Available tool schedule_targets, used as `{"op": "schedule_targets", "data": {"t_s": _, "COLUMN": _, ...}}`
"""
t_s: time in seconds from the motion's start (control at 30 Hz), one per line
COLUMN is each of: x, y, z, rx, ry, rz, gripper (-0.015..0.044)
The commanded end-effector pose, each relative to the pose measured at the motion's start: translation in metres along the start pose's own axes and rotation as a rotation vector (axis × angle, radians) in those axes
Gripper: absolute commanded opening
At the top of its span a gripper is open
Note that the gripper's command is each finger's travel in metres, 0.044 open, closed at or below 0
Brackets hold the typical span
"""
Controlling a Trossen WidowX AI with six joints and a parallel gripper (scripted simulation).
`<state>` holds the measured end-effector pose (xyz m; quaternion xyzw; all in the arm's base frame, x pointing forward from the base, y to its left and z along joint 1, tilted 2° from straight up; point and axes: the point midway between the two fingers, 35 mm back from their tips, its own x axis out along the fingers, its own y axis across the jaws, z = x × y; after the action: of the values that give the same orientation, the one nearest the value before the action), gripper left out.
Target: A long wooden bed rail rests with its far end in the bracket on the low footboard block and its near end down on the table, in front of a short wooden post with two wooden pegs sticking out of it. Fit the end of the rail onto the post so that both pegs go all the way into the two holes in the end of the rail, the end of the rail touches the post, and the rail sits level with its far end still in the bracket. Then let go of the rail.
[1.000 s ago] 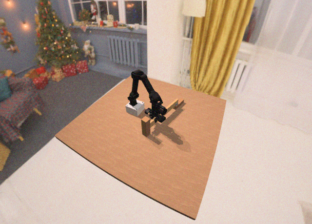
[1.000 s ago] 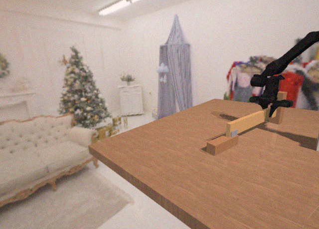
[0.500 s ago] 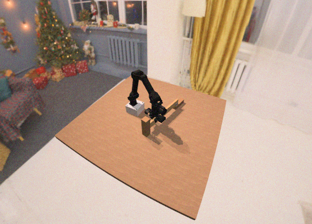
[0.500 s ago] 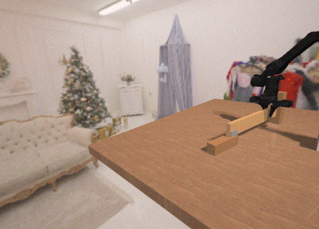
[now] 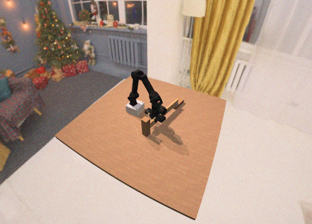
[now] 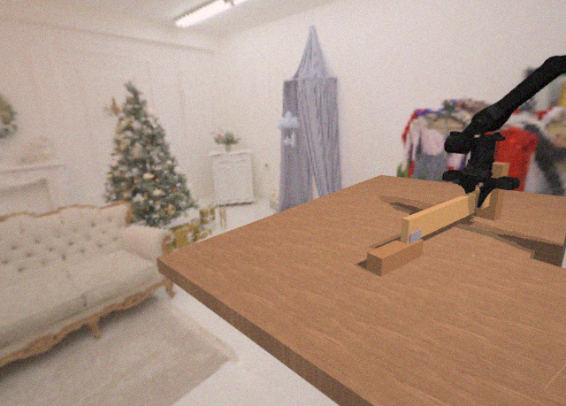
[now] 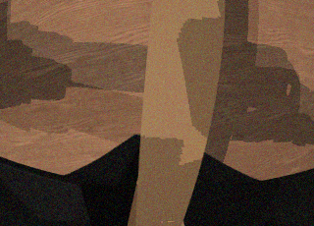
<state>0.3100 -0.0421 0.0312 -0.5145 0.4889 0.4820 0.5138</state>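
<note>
The long pale wooden rail (image 5: 172, 105) (image 6: 439, 217) (image 7: 169, 88) has its far end at the small blue-grey bracket (image 6: 415, 236) on the low footboard block (image 5: 180, 104) (image 6: 395, 258). Its near end is up off the table, beside the upper part of the short wooden post (image 5: 145, 127) (image 6: 500, 169). My gripper (image 5: 155, 120) (image 6: 478, 199) (image 7: 156, 142) is shut on the rail close to the post, one finger on each side. The pegs and the holes are hidden, and I cannot tell whether the rail's end touches the post or whether the rail is exactly level.
The arm's white base box (image 5: 135, 108) stands beside the rail, on the left in the top view. Shadows of the arm and rail fall across the wooden table (image 5: 121, 146) (image 6: 283, 264). The table's edge (image 5: 125, 190) lies beyond the post.
</note>
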Motion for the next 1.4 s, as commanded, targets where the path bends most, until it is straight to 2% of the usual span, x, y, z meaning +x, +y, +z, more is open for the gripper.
{"op": "schedule_targets", "data": {"t_s": 0.0, "x": -0.0016, "y": -0.0003, "z": 0.0013, "rx": 0.003, "ry": 0.003, "rz": -0.002, "gripper": 0.0}}
{"op": "schedule_targets", "data": {"t_s": 1.37, "x": -0.002, "y": -0.0003, "z": -0.004, "rx": 0.003, "ry": 0.004, "rz": -0.002, "gripper": 0.0}}
